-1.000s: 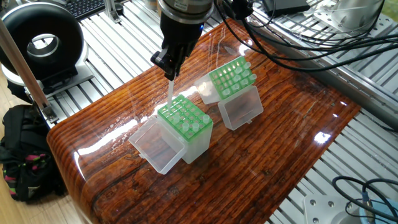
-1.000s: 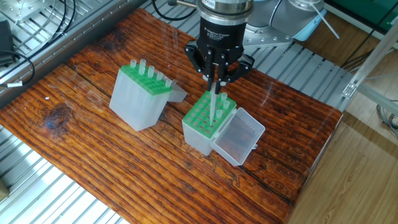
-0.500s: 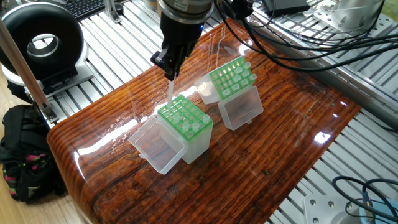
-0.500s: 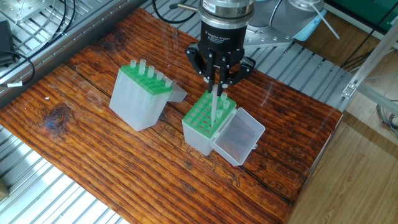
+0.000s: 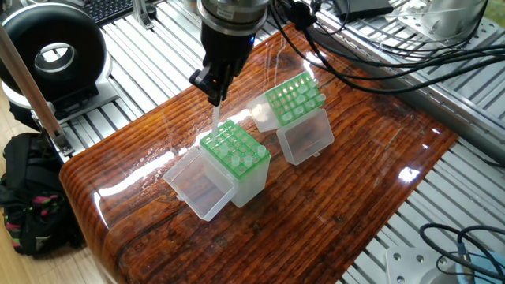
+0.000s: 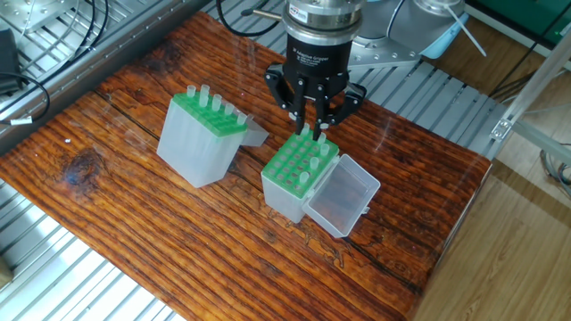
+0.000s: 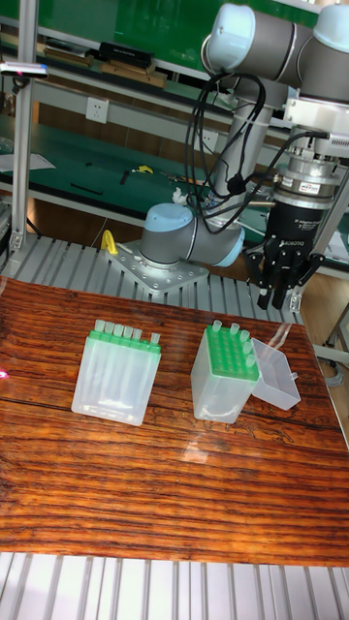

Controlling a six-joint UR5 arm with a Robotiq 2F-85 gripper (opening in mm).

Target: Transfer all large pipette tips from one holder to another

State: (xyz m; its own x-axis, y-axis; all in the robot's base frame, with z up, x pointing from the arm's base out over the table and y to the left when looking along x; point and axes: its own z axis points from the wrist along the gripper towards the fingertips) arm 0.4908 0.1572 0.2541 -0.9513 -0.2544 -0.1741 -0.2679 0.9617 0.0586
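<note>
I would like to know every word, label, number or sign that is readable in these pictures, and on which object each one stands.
No text can be read in any view.
Gripper: its black body carries a small white label, too blurred to read.
Green racks and pipette tips: no markings visible.
Wall socket: no readable sign.

Glossy wooden surface (image 5: 339, 197) on ribbed aluminium frame (image 5: 158, 55). Black backpack (image 5: 28, 197) on floor. Green wall panel (image 7: 116, 19) behind, shelving (image 7: 58, 145) below it.
</note>
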